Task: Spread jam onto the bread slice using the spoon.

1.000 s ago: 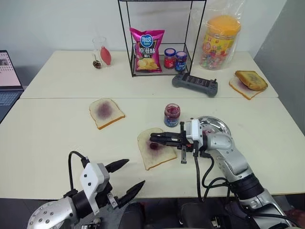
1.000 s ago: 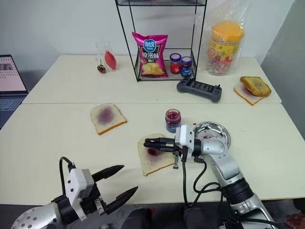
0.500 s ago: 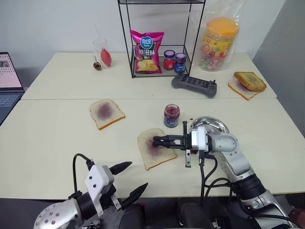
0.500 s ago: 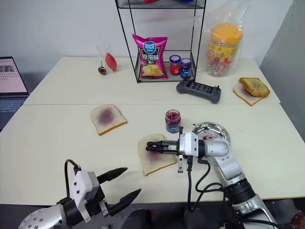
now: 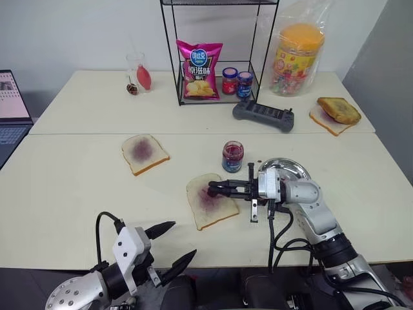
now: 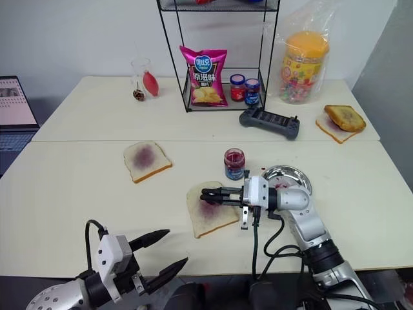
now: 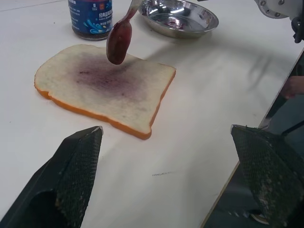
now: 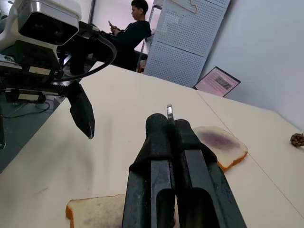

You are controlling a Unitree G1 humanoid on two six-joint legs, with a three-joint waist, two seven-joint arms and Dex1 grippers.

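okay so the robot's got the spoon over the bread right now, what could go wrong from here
The right end effector is shut on only the tip of the spoon handle, so the spoon could swivel or slip while spreading. Nothing holds the bread slice down; the open left end effector is off at the table edge, so a push may slide the slice. The lidless jam jar stands just behind the right arm and could get knocked.

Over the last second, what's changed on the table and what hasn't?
The right gripper, shut on the spoon, shifted slightly while working over the bread slice, but the jam smear looks about the same. The left gripper stayed open near the table's front edge. The jam jar and steel plate stayed put.
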